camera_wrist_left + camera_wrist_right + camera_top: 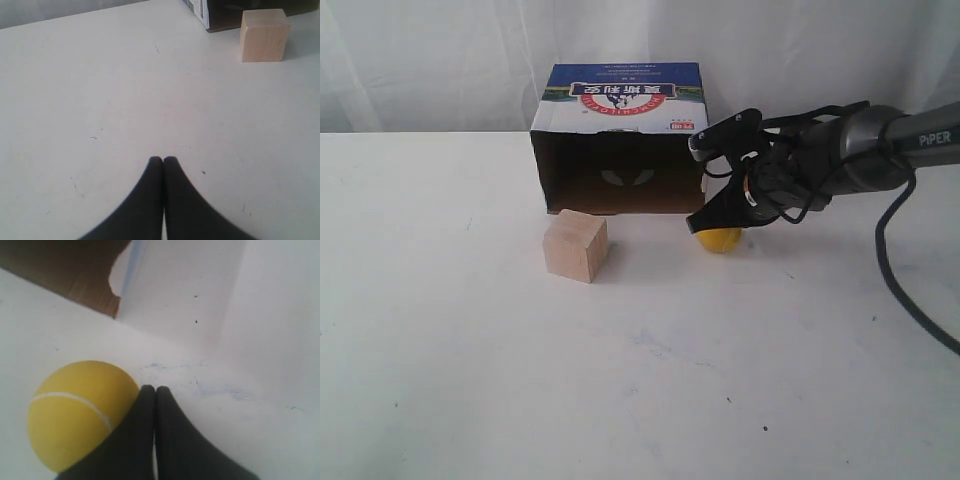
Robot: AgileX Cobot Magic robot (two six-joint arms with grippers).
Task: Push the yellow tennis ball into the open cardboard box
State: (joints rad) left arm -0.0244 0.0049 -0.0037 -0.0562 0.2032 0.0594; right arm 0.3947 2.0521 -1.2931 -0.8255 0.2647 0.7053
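Observation:
The yellow tennis ball lies on the white table just outside the right front corner of the open cardboard box, whose dark opening faces the camera. My right gripper is shut and empty, its fingertips low over the ball and touching its side. In the right wrist view the ball rests against the side of the shut gripper, with the box's brown edge beyond. My left gripper is shut over bare table, outside the exterior view.
A pale wooden cube stands in front of the box's left half, also seen as the cube in the left wrist view. The right arm's black cable trails over the table at the right. White curtain hangs behind.

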